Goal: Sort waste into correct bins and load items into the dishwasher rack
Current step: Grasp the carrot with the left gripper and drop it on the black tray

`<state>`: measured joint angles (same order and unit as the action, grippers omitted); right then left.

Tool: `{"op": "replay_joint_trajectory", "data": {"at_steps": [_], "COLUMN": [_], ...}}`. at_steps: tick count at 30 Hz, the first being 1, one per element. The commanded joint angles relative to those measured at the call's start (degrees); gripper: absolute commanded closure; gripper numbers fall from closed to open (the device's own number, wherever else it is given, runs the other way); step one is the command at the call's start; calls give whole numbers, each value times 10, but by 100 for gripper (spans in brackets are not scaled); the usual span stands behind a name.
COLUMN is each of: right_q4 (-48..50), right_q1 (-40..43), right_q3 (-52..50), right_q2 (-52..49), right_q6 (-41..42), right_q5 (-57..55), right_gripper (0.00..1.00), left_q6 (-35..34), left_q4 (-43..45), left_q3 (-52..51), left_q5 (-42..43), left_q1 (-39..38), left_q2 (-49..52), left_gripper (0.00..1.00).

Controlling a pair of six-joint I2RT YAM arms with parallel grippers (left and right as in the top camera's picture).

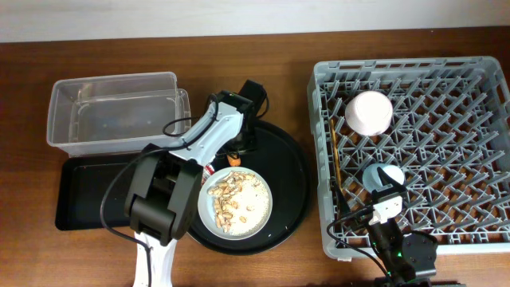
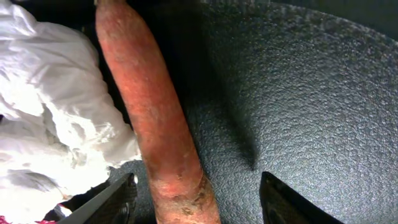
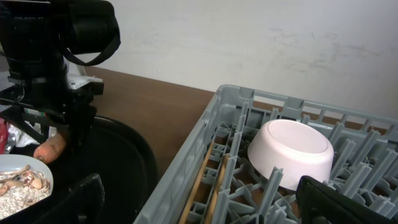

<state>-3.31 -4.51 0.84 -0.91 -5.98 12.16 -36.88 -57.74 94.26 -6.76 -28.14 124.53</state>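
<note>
- The orange carrot piece [image 2: 155, 124] is lying flat on the large round black tray [image 2: 298, 93]. In the left wrist view its long axis is running from the top left down to the bottom centre.
- Its rougher, scarred end is pointing down between the fingertips, and its other end is passing out of the top of that view.
- The left gripper [image 2: 199, 194] is partly open and closing, straddling that lower end. One fingertip is sitting just beside the carrot and the other is well apart from it.
- The crumpled white tissue [image 2: 50, 112] is resting against the carrot's left flank.
- From overhead, only a small orange bit is showing under the left arm, just beyond the rim of the plate [image 1: 260, 209] carrying beige scraps [image 1: 225, 195].
- The right gripper [image 3: 205, 196] is hanging spread wide and holding nothing, over the dishwasher rack [image 1: 486, 72].
- The white bowl [image 1: 367, 112] is sitting upside down in the rack, the chopsticks [image 1: 335, 155] are lying along its left edge, and the light-blue cup [image 1: 382, 177] is standing near the gripper.
</note>
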Motion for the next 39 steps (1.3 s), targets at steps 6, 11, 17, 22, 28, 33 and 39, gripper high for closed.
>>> {"op": "replay_joint_trajectory", "data": {"at_steps": [6,11,17,22,28,33,39], "right_q4": [2,2,2,2,2,2,2], "right_q1": [4,4,4,4,4,4,4], "right_q3": [-5,-5,-5,-5,-5,-5,-5], "right_q2": [5,5,5,5,5,5,5], "right_q6": [5,5,5,5,5,5,5], "right_q5": [7,7,7,7,7,7,7], "right_gripper": [2,2,2,2,2,2,2], "left_q6": [-9,-9,-9,-8,-8,-9,-9], "left_q4": [9,-44,-118,-187,-300,-282,-233], "left_q3": [-24,27,83,83,69,6,-64], "left_q5": [-10,-10,20,14,-12,-10,-5], "left_q1": [6,27,80,131,209,262,308], "left_q2": [26,14,-40,-94,-120,-120,-120], "left_gripper": [67,85,99,100,99,99,99]}}
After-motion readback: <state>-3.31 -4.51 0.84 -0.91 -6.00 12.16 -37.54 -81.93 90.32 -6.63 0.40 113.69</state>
